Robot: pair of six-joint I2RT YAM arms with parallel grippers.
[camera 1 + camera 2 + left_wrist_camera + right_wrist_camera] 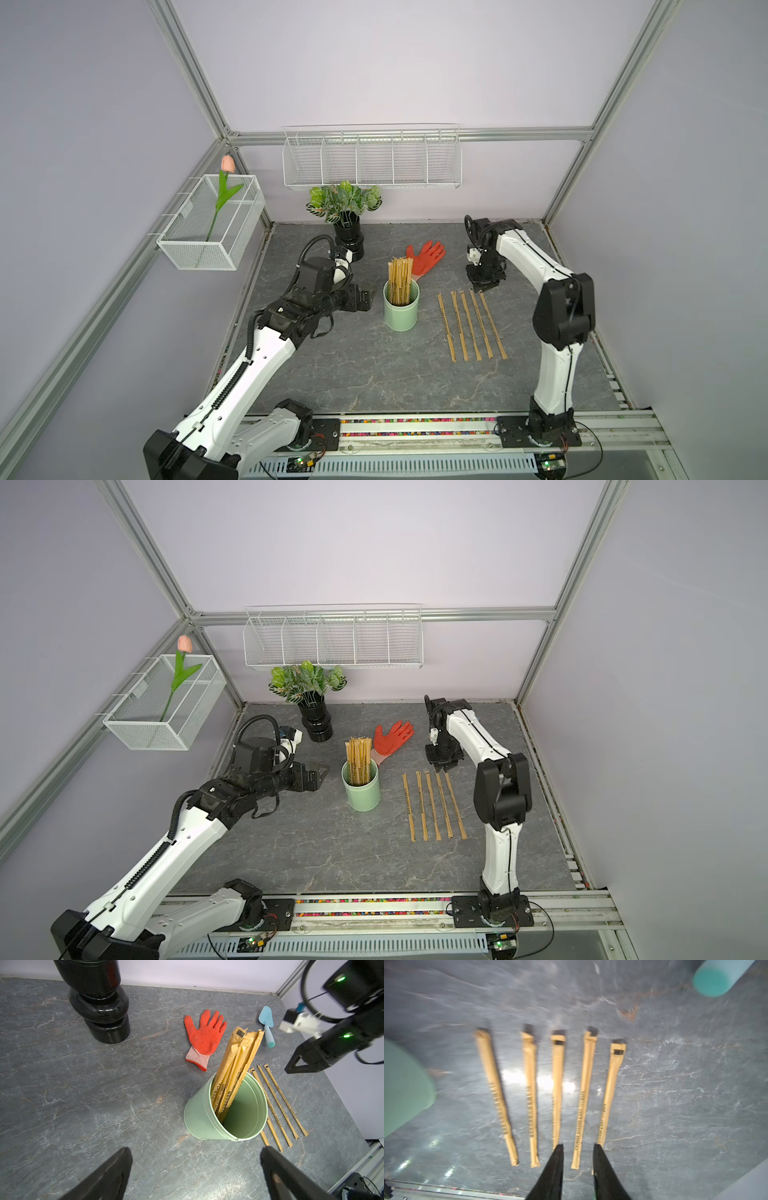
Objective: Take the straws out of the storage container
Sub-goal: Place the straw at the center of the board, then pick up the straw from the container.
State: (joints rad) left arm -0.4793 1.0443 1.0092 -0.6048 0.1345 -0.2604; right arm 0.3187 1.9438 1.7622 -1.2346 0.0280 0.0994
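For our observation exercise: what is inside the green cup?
A bundle of wrapped straws stands in the cup, leaning to one side; their lower ends are hidden behind its wall.

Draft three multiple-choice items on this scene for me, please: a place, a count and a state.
1. Where is the orange rubber-coated glove?
A. flat on the grey marbled tabletop, beyond the mint-green cylindrical cup
B. inside that cup
C. draped over its rim

2. How many tan paper-wrapped straws lie flat on the tabletop?
A. three
B. five
C. eight

3. The left gripper has its fingers:
A. shut on a straw
B. shut on the cup
C. spread wide, empty

Key: 1A, the glove lies apart from the cup; 2B, five lie side by side; 3C, nothing sits between them.
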